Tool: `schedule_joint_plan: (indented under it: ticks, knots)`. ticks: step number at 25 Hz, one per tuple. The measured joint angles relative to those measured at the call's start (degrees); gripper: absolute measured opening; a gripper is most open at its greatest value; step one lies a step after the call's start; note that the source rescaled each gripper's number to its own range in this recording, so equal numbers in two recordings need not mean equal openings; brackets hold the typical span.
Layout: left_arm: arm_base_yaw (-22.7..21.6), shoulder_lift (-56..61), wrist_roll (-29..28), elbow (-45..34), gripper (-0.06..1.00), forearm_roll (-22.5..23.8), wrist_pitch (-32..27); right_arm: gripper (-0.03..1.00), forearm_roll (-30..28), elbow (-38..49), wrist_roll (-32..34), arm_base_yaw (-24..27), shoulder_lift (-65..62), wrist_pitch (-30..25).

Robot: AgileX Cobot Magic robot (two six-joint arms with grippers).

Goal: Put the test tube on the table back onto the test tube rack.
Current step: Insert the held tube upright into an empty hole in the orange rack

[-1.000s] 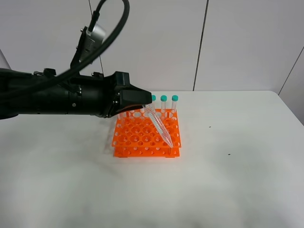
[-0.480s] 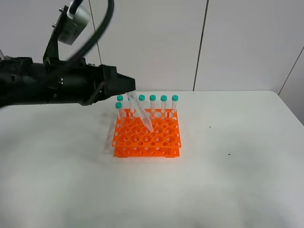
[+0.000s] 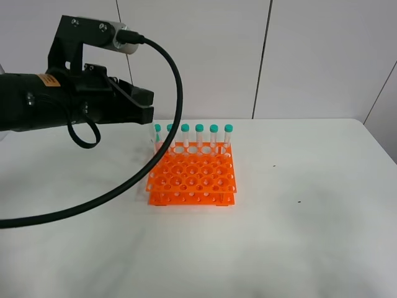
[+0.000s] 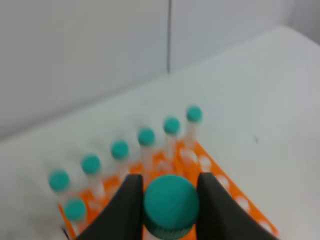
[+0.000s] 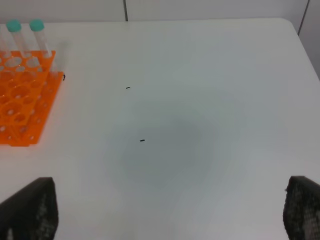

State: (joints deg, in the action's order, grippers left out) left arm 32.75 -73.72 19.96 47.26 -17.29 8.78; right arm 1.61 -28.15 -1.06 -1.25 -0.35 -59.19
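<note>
The left fingers (image 4: 128,212) are closed narrowly on the teal cap of the test tube (image 4: 170,202), one on each side of it. The left wrist view looks forward at a slant onto the cap, so the tube's long axis runs away from the fingers toward the rack (image 3: 192,177), slanted, tip down. Its body is hidden under the cap, and the exterior view does not separate it clearly from the standing tubes (image 3: 199,133). I cannot tell whether the tip has entered a hole.

The high camera shows the left arm hanging over the rack's rear left corner, right beside the row of capped tubes along the back edge. The open holes lie toward the front and right of that row. The next move likely depends on setting the tip over a free hole there and bringing the tube vertical.

The right fingers (image 5: 30,212) are spread wide and empty over bare bench (image 5: 200,125), well apart from the rack (the left arm is clearly the nearer one).
</note>
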Motion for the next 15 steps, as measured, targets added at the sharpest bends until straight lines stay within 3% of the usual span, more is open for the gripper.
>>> schedule_joint_plan:
  ticks: [8,15]
  knots:
    - [2.45,-11.2,-2.66,0.0,0.0,6.02,12.51,1.0,0.0,0.0,0.0,0.0,0.0,0.0]
    - [6.09,-16.96,-3.98,0.52,0.0,8.66,17.02,1.0,0.0,0.0,0.0,0.0,0.0,0.0]
